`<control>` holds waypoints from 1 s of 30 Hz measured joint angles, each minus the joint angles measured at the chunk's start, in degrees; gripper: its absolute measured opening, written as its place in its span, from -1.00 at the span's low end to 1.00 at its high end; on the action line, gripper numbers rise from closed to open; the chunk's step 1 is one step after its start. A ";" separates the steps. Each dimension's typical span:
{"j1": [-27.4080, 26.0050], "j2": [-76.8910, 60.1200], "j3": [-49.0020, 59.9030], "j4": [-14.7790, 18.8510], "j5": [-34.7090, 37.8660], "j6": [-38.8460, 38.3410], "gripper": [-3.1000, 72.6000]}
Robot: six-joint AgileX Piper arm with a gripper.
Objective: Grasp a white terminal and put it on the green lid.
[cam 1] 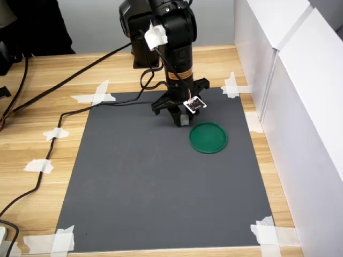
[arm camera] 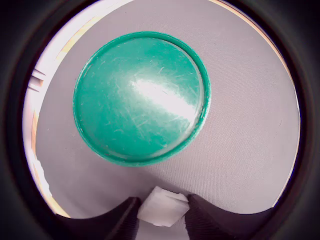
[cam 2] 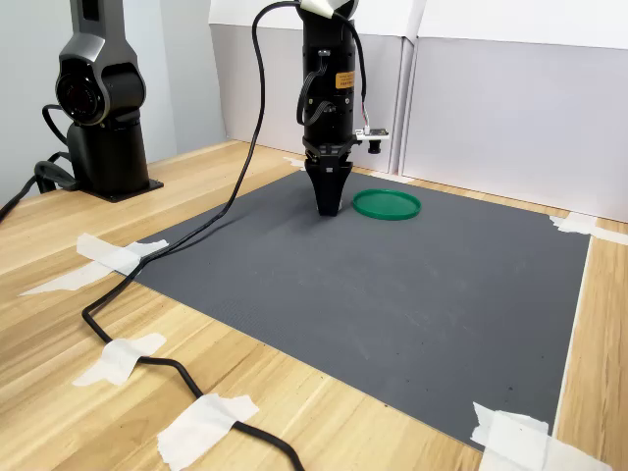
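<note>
The green lid (cam 1: 208, 137) (cam 2: 387, 204) lies flat on the grey mat; in the wrist view the green lid (arm camera: 141, 97) fills the middle, scratched and shiny. My gripper (cam 1: 181, 122) (cam 2: 329, 208) points straight down, its tips low over the mat just beside the lid, at the first exterior view's left of it. In the wrist view my gripper (arm camera: 162, 201) is shut on the white terminal (arm camera: 162, 206), a small pale block pinched between the two dark fingers (arm camera: 125, 215). The terminal (cam 1: 185, 120) shows as a pale spot at the fingertips, apart from the lid's rim.
The grey mat (cam 1: 161, 182) is taped at its corners to a wooden table (cam 1: 43, 128). White wall panels (cam 1: 300, 107) stand along the first exterior view's right. A black cable (cam 1: 53, 134) trails over the table. A second black robot base (cam 2: 98, 108) stands at the second exterior view's left.
</note>
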 joint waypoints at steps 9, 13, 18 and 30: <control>0.00 -4.32 -0.79 0.89 3.94 0.00 0.05; 0.00 -4.61 -4.38 1.08 6.07 0.05 0.05; 0.00 -3.22 -11.52 1.44 7.76 0.05 0.05; 0.00 7.25 -20.34 3.26 10.73 0.05 0.05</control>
